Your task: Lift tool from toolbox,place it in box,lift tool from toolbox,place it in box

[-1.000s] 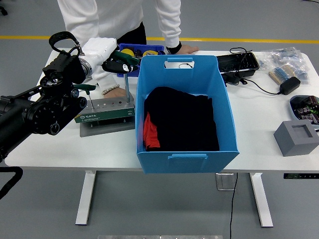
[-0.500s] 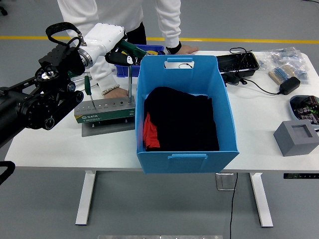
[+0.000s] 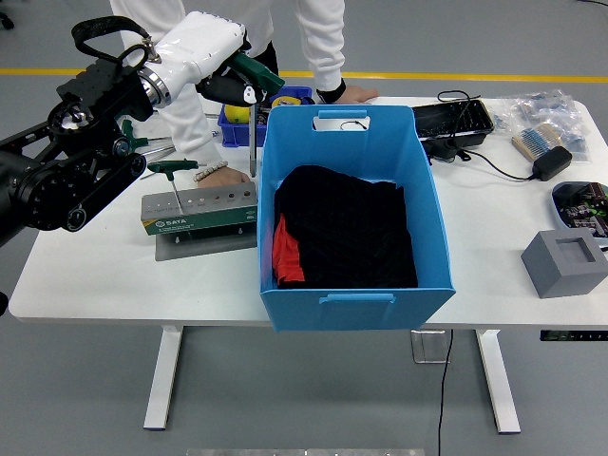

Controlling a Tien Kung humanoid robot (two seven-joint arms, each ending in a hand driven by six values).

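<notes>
My left hand [image 3: 233, 81], in a white cover, is shut on a green T-handle tool [image 3: 253, 114]. The tool's metal shaft hangs down, its tip just clear of the grey tool holder [image 3: 199, 211] on the table's left. A second green T-handle tool [image 3: 172, 171] still stands in the holder's left end. The big blue box [image 3: 351, 223] sits right of the holder, with black and red cloth inside. A person's hand [image 3: 220, 176] rests on the table behind the holder. My right arm is out of sight.
A small blue bin [image 3: 285, 95] with yellow items stands behind my hand. At the far right lie a black tray [image 3: 454, 121], a power adapter [image 3: 553, 161] with cable, a grey block [image 3: 565, 261] and bagged parts [image 3: 546, 119]. The person's other hand [image 3: 350, 93] presses the table's far edge.
My left hand rose up and back, drawing the T-handle tool's shaft out of the holder. The arm lifted with it. The person stayed put.
</notes>
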